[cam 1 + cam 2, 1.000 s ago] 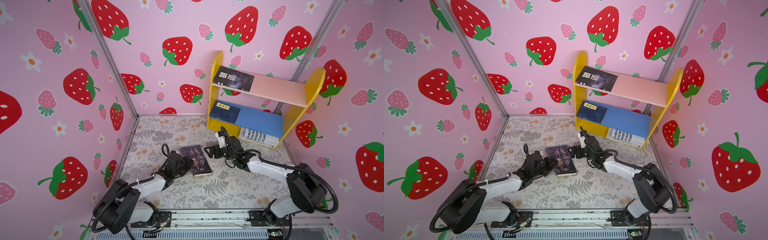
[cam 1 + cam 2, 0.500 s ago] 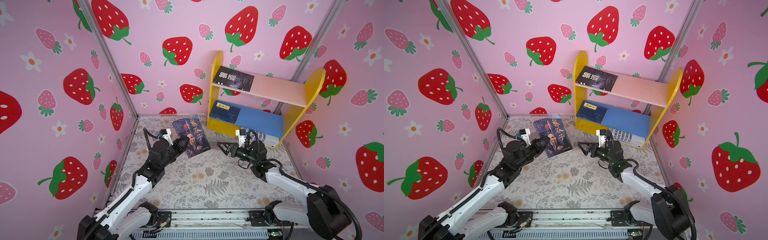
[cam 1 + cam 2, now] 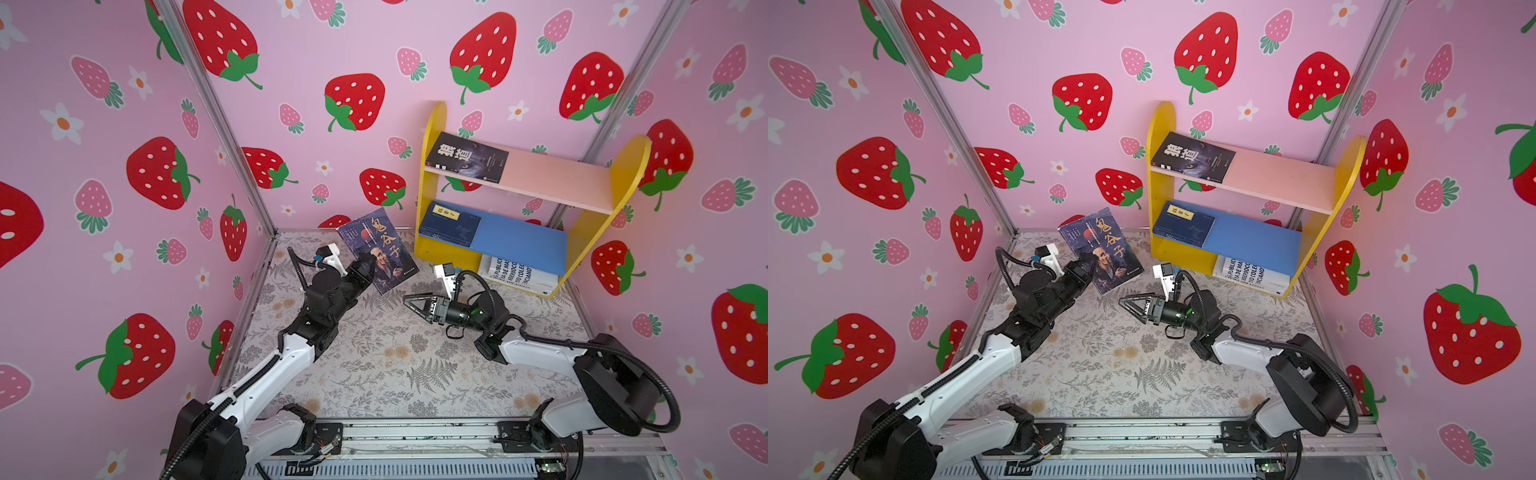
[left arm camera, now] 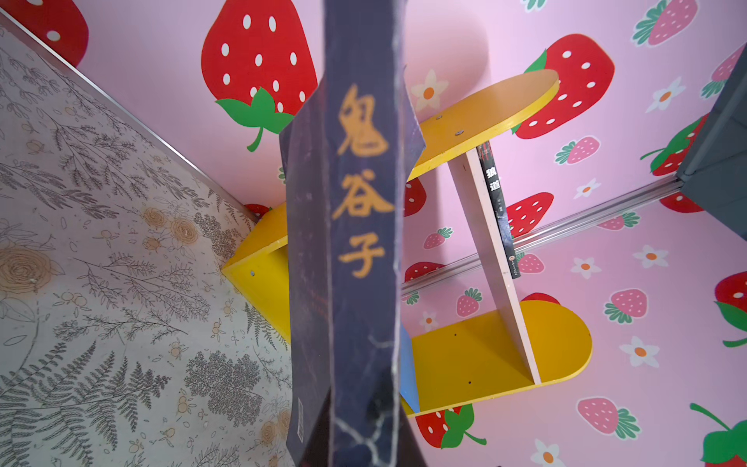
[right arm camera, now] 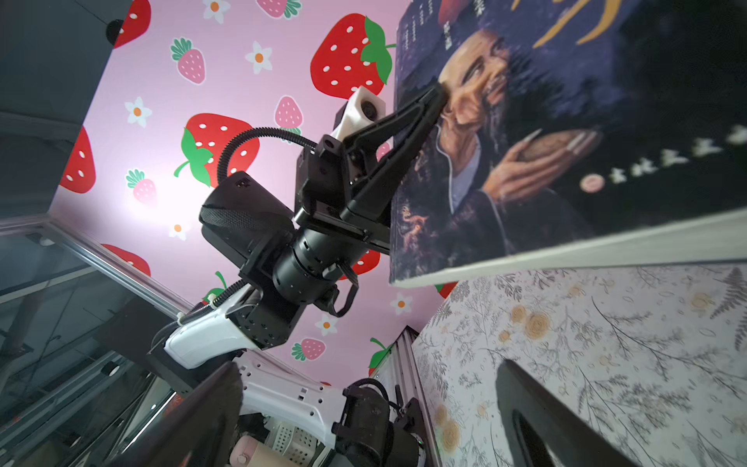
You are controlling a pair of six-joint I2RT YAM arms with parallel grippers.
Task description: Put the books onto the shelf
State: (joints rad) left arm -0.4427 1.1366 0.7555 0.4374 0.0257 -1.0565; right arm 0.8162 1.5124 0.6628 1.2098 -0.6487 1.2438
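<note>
My left gripper (image 3: 362, 266) (image 3: 1086, 266) is shut on the spine edge of a dark book with big gold Chinese characters (image 3: 380, 247) (image 3: 1104, 245). It holds the book tilted up above the floor mat, left of the shelf (image 3: 432, 124) (image 3: 1158, 120). In the left wrist view the book (image 4: 355, 242) fills the middle and hides the jaws. My right gripper (image 3: 409, 301) (image 3: 1125, 304) hangs open and empty, just right of the held book (image 5: 545, 141). On the pink upper board lies another dark book (image 3: 467, 158). A navy book (image 3: 449, 224) lies on the blue board.
A white book with black lettering (image 3: 515, 274) lies under the blue board at floor level. Pink strawberry walls (image 3: 291, 124) close in the back and both sides. The floral mat (image 3: 395, 365) covers the floor between the arms.
My left gripper lifted the dark book off the mat and carried it up and back. My right gripper drew away from the book and stays open.
</note>
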